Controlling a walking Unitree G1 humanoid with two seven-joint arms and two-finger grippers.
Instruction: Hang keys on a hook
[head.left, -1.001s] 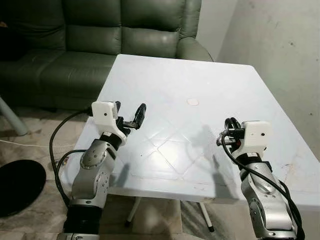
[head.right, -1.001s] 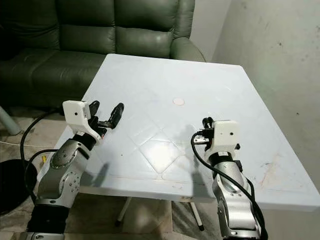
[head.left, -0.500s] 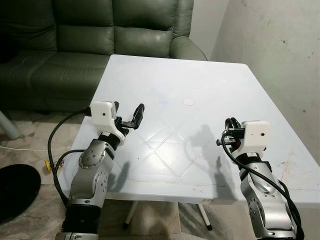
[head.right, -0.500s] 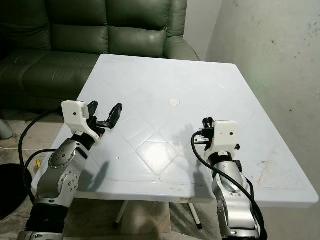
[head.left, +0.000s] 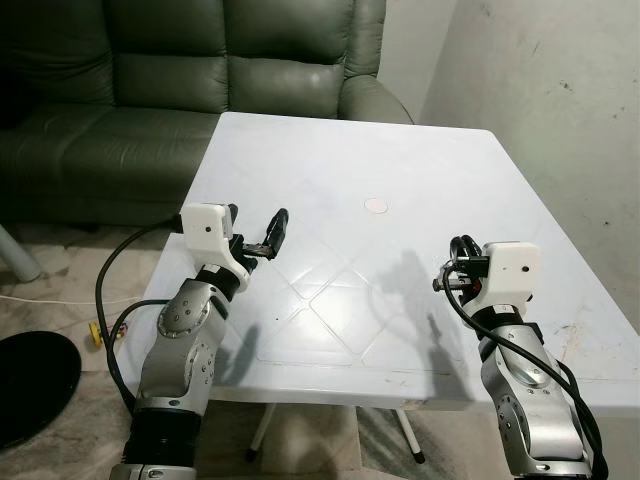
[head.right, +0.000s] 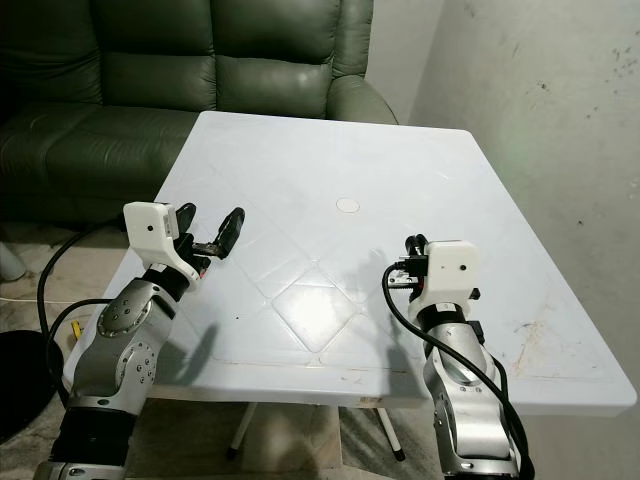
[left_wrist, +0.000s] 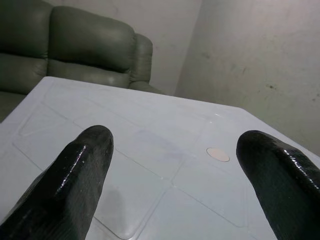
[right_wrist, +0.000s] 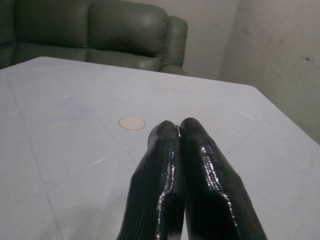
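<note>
The camera had drifted slightly since a second ago; both arms held their pose over the white surface (head.left: 330, 170). The left hand (head.left: 262, 237) hovered with fingers apart, the right hand (right_wrist: 177, 135) pressed together, empty. No keys or hook were visible; locating them should come first.

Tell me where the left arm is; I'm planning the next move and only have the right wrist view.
Observer: The left gripper is raised over the front left part of the white table.
Operator: Are its fingers open?
Observer: Yes, spread wide with nothing between them. Its wrist view looks between them at the small round disc on the tabletop.
Operator: Anything on the floor on that side?
Observer: A flat black round object lies on the floor to the left of the table.
</note>
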